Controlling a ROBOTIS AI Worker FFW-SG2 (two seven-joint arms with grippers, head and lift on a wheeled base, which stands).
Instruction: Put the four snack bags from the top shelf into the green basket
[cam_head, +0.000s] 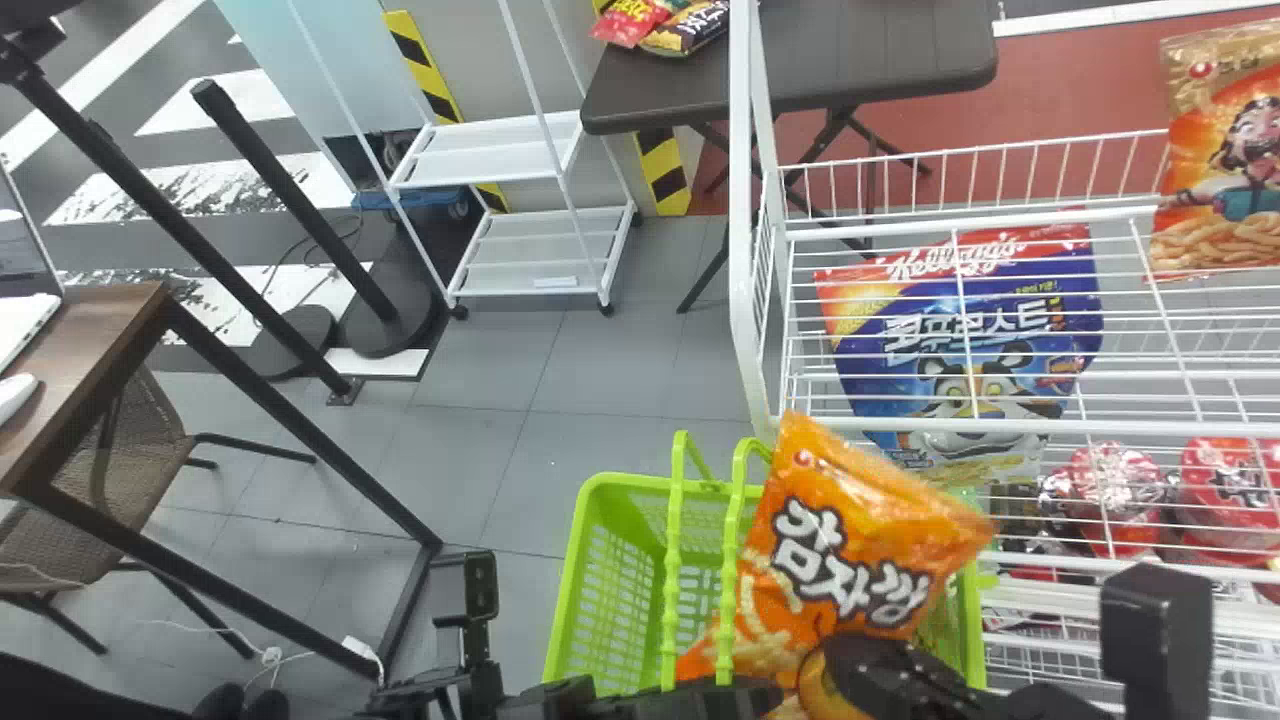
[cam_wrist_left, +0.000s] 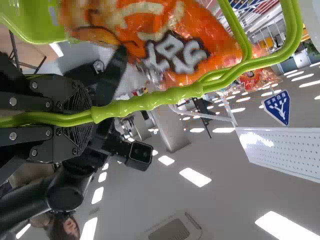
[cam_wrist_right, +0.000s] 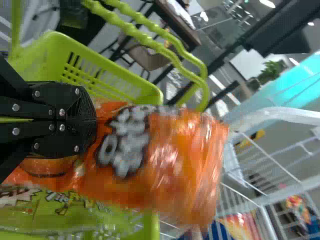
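Observation:
My right gripper (cam_head: 835, 665) is shut on the lower part of an orange snack bag (cam_head: 850, 540), which hangs tilted over the right side of the green basket (cam_head: 605, 490). In the right wrist view, the right gripper (cam_wrist_right: 95, 120) pinches that orange bag (cam_wrist_right: 170, 160), and a green bag (cam_wrist_right: 60, 212) lies in the basket (cam_wrist_right: 145, 87). At the head view's bottom edge, my left gripper (cam_head: 725, 695) is at the basket's handles. The left wrist view has the left gripper (cam_wrist_left: 91, 116) shut on the green handles (cam_wrist_left: 150, 101). Another orange bag (cam_head: 1225, 150) stands on the white rack's upper shelf.
The white wire rack (cam_head: 745, 200) rises just right of and beyond the basket. It holds a blue cereal bag (cam_head: 970, 350) and red bags (cam_head: 1115, 500) lower down. A dark folding table (cam_head: 850, 60) stands behind, and a brown desk (cam_head: 90, 350) is at the left.

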